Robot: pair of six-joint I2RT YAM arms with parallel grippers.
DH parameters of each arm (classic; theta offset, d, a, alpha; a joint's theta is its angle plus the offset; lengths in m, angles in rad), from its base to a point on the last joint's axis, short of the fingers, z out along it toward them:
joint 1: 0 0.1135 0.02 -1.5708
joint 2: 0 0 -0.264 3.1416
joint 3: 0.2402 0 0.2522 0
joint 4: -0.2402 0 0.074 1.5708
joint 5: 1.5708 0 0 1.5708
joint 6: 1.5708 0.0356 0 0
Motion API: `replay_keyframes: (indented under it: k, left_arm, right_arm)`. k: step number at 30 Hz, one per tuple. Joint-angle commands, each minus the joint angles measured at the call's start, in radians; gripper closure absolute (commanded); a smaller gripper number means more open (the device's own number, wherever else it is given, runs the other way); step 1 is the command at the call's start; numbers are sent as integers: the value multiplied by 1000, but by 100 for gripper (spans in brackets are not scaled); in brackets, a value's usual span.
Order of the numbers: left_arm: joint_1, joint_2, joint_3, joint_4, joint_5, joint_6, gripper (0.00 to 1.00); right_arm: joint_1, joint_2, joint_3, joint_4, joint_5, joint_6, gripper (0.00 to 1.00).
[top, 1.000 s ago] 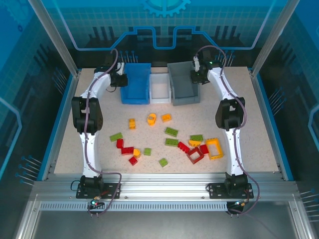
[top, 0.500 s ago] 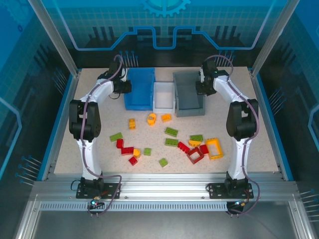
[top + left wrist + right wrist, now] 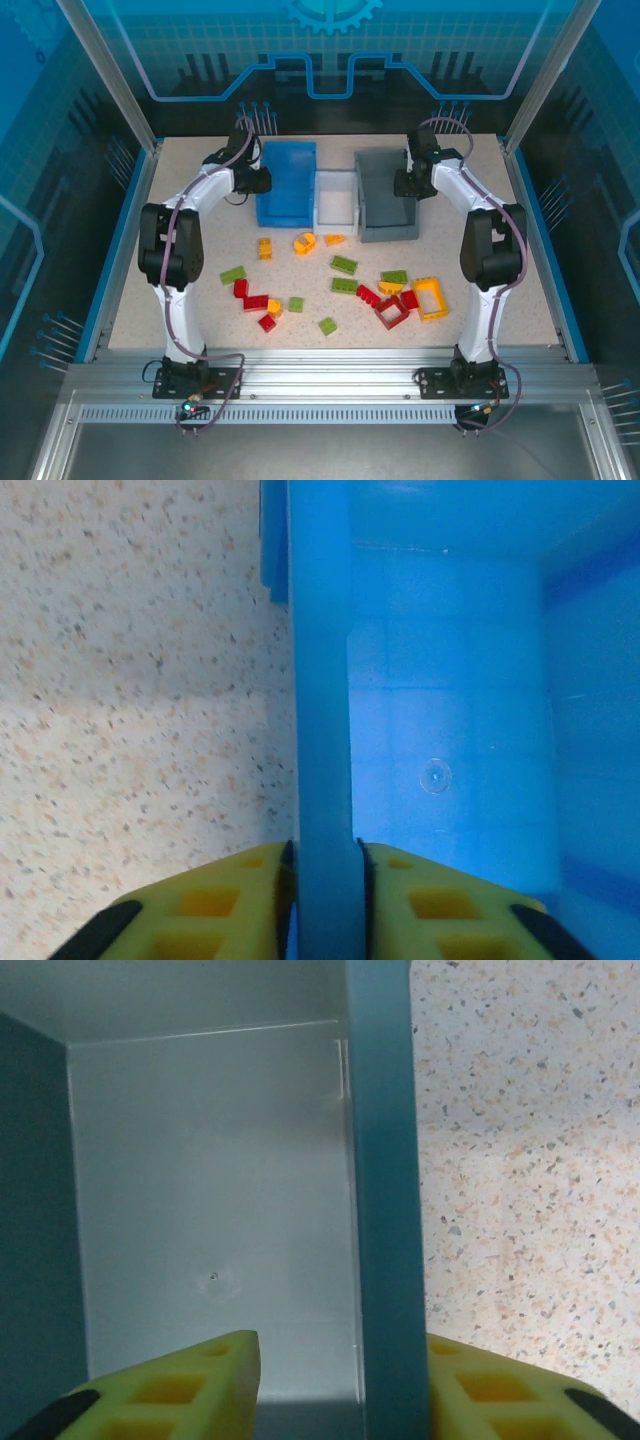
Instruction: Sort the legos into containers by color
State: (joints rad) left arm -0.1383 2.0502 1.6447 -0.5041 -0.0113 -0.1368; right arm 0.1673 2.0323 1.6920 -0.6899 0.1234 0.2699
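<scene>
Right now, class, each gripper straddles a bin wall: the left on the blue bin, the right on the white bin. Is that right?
No. The right wrist view shows the right gripper straddling a wall of the grey bin instead. The left gripper does straddle the wall of the blue bin.

The blue bin and grey bin have been dragged nearer and rightward by the left claw and right claw. The white bin between them has been shifted likewise.
</scene>
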Motion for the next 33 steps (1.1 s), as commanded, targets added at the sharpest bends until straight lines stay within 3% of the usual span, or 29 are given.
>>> replay_keyframes:
  k: [1,6,10,17,26,33]
  left_arm:
    - [-32,-16,-8,-90,3,-58,68]
    - [-32,-71,-1,-93,-28,-87,57]
    - [-32,-114,-3,-85,-30,-110,54]
    - [-30,-133,8,-111,-67,-100,56]
    - [-29,14,146,-228,-104,-35,56]
    - [-18,45,141,-242,-162,-24,62]
  right_arm:
    - [4,-48,-17,-47,-28,23,50]
    - [-13,-136,-43,-50,6,48,37]
    - [-38,-215,-85,-44,3,60,33]
    - [-67,-313,-190,-28,20,80,37]
    - [-83,-361,-271,-6,-12,82,38]
    - [-82,-385,-297,2,1,86,38]
